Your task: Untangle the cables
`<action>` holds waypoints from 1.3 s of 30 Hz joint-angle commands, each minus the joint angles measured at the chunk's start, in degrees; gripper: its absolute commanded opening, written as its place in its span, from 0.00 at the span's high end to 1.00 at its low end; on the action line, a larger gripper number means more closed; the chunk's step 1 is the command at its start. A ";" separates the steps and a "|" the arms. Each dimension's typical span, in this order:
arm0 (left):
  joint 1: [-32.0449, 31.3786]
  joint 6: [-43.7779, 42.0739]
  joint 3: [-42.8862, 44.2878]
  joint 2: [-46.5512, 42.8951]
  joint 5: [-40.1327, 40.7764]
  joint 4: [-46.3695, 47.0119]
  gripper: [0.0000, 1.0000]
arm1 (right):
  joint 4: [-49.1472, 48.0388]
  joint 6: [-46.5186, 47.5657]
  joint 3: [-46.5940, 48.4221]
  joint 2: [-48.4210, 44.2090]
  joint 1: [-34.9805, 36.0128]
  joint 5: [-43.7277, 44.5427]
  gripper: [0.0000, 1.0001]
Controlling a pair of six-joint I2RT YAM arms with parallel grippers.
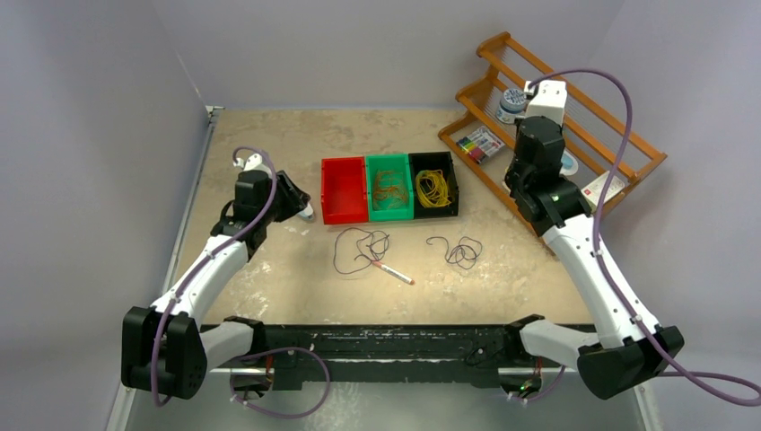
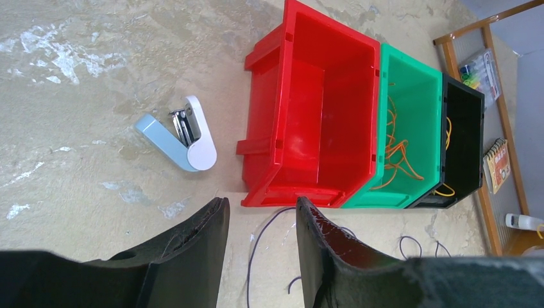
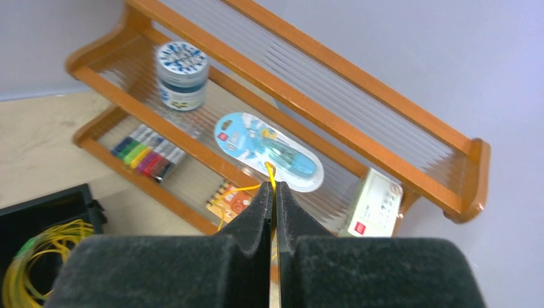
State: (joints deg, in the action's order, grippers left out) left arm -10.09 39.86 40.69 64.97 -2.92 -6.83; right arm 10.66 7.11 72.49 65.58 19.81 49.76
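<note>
Orange cables [image 1: 390,191] sit in the green bin [image 1: 388,158], yellow cables [image 1: 433,189] in the black bin [image 1: 454,184]; two dark tangles [image 1: 372,242] are left on the bench [image 1: 269,278]. Left gripper [image 2: 261,215] hovers half-spread, empty; right gripper [image 3: 274,192] pinches a yellow strand [image 3: 272,172]

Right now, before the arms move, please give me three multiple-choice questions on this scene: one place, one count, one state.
1. Where is the stapler? A on the shelf; B on the table beside the red bin; C in the left gripper.
2. How many bins stand in the row? A two; B three; C four.
3. The right gripper is: A open; B shut on the pen; C shut on a yellow strand.
1B: it lies on the table by the red bin. 2B: red bin, green bin, black bin. 3C: the strand sticks out of its closed jaws.
</note>
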 commanded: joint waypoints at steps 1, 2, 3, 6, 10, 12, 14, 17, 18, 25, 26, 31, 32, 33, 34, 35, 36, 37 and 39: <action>0.42 0.77 1.07 0.23 -1.25 3.89 0.58 | -4.51 1.44 4.21 -1.76 -0.13 -7.74 1.00; 0.42 0.87 1.02 0.19 -1.22 3.90 0.58 | -4.89 1.27 4.53 -1.75 -0.13 -9.26 1.00; 0.42 0.91 0.98 0.12 -1.17 3.95 0.58 | -5.17 1.17 5.05 -1.77 -0.13 -10.79 1.00; 0.42 0.99 0.72 -0.06 -0.88 3.97 0.58 | -6.31 0.86 6.05 -1.43 -0.13 -16.89 1.00; 0.42 1.43 0.20 -0.28 -0.52 4.27 0.58 | -8.40 -0.25 6.37 -1.13 -0.13 -25.41 1.00; 0.42 1.59 0.01 -0.39 -0.51 4.43 0.58 | -9.75 -0.86 6.16 -0.72 -0.13 -27.99 1.00; 0.43 1.63 0.01 -0.46 -0.35 4.46 0.58 | -10.66 -1.64 6.17 0.14 -0.13 -30.28 1.00; 0.42 1.56 -0.25 -0.57 -0.01 4.37 0.58 | -12.06 -3.04 5.88 1.92 -0.14 -34.11 1.00; 0.42 1.54 -0.32 -0.67 0.08 4.37 0.58 | -12.60 -3.53 5.58 2.51 -0.13 -35.12 1.00; 0.42 1.25 -1.22 -1.50 0.66 3.71 0.58 | -16.17 -6.31 3.42 6.87 -0.17 -39.47 1.00; 0.42 1.07 -1.22 -1.63 0.80 3.46 0.58 | -16.38 -6.52 3.23 7.33 -0.13 -39.69 1.00; 0.42 0.75 -1.46 -2.21 1.43 2.84 0.58 | -18.04 -6.87 2.09 7.89 -0.13 -39.64 1.00; 0.42 0.75 -1.56 -2.14 1.42 2.89 0.58 | -18.37 -6.91 1.86 7.94 -0.13 -39.61 1.00; 0.43 0.82 -1.57 -2.02 1.43 2.95 0.58 | -18.57 -6.96 1.72 8.07 -0.13 -39.68 1.00; 0.42 0.88 -1.64 -1.96 1.36 3.12 0.58 | -18.64 -6.94 1.56 8.38 -0.13 -39.91 1.00; 0.42 0.92 -1.66 -1.80 1.27 3.28 0.58 | -18.61 -7.00 1.48 8.72 -0.13 -40.17 1.00; 0.42 1.00 -1.65 -1.72 1.27 3.43 0.58 | -18.65 -7.10 1.26 9.15 -0.13 -40.38 1.00; 0.46 1.01 -1.71 -1.62 1.24 3.56 0.58 | -18.86 -7.18 0.94 9.60 -0.13 -40.62 1.00; 0.42 1.10 -1.64 -1.45 1.08 3.75 0.58 | -19.19 -7.51 0.18 10.55 -0.13 -41.35 1.00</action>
State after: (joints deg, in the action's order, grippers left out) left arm -10.09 40.93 39.40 64.23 -2.20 -5.43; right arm -4.32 0.86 73.67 74.94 19.81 10.39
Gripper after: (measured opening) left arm 0.421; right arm 0.008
